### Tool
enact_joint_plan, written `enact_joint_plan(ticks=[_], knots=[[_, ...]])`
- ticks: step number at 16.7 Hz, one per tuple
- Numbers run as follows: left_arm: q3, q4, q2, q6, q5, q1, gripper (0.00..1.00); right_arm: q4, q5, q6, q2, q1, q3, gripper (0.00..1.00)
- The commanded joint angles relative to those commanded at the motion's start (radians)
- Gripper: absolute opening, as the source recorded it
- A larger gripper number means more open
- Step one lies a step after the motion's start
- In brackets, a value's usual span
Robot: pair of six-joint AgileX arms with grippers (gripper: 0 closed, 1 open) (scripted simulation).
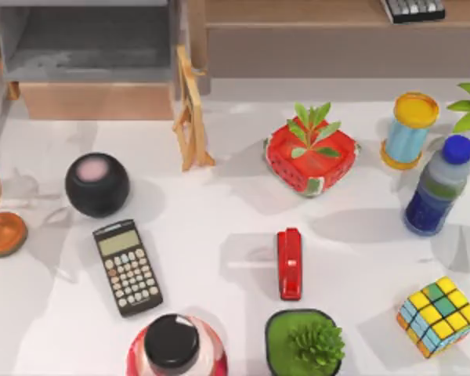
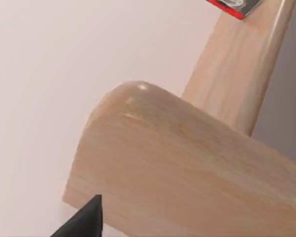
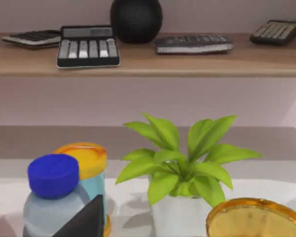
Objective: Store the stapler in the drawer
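Observation:
The stapler (image 1: 289, 263) is small, glossy and red, and lies flat on the white table right of centre, its long side running front to back. The drawer (image 1: 86, 47) stands pulled out at the back left, showing a grey interior behind a light tan front panel (image 1: 94, 100). In the left wrist view a dark part of my left gripper (image 2: 84, 219) sits close against a light wooden piece (image 2: 187, 163). The right wrist view has a dark part of my right gripper (image 3: 86, 219) low over the table's right side, facing a blue-capped bottle (image 3: 52, 197) and a leafy plant (image 3: 180, 163).
A wooden stand (image 1: 189, 110) leans beside the drawer. A watermelon pot (image 1: 310, 154) stands behind the stapler and a green succulent pot (image 1: 304, 342) in front of it. A black calculator (image 1: 128, 267), black sphere (image 1: 97, 184), bottle (image 1: 437, 186) and colour cube (image 1: 439, 316) surround them. A brown shelf (image 1: 337, 23) runs along the back.

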Motion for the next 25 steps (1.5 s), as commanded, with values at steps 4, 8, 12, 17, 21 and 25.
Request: enact_joint_plan(ticks=[4,8,12,17,21,25], knots=[[0.206,-0.476,0.087,-0.418,-0.104,-0.273,1.0,0.0,0.0,0.0,0.0,0.0,0.0,1.0],[0.376,-0.961,0.23,-0.876,-0.272,-0.472,1.0,0.0,0.0,0.0,0.0,0.0,0.0,1.0],[0.517,-1.388,0.363,-1.297,-0.462,-0.614,1.0,0.0,0.0,0.0,0.0,0.0,0.0,1.0],[0.636,-1.755,0.491,-1.671,-0.67,-0.708,1.0,0.0,0.0,0.0,0.0,0.0,0.0,1.0],[0.666,-1.867,0.537,-1.787,-0.744,-0.73,1.0,0.0,0.0,0.0,0.0,0.0,0.0,1.0],[0.667,-1.869,0.538,-1.789,-0.745,-0.73,1.0,0.0,0.0,0.0,0.0,0.0,0.0,1.0]])
